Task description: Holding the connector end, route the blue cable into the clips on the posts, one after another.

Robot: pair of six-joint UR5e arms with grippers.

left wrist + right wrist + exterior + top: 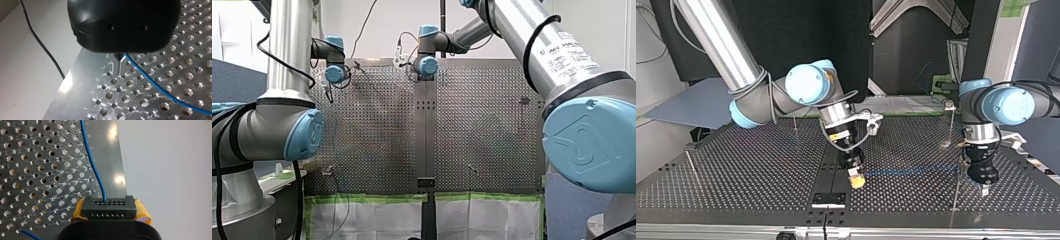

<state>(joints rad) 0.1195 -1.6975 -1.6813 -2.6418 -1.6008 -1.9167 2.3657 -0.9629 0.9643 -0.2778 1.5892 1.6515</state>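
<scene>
The black connector (108, 207) sits between the yellow pads (142, 213) of my right gripper (109, 213), which is shut on it. The blue cable (91, 162) leaves the connector's top and runs out over the perforated table. In the top view my right gripper (856, 181) hangs low near the table's middle front. The blue cable (911, 172) stretches from it just above the table to my left gripper (984, 189) at the right. In the left wrist view my left gripper (120, 58) is shut on the blue cable (155, 86), which trails away over the holes.
Thin posts stand on the table: one post (691, 160) at the top view's left, one post (795, 122) behind my right arm, two posts (951, 125) (956, 192) near my left gripper. The table's edge (72, 72) lies beside my left gripper. A black wire (42, 47) hangs off the table.
</scene>
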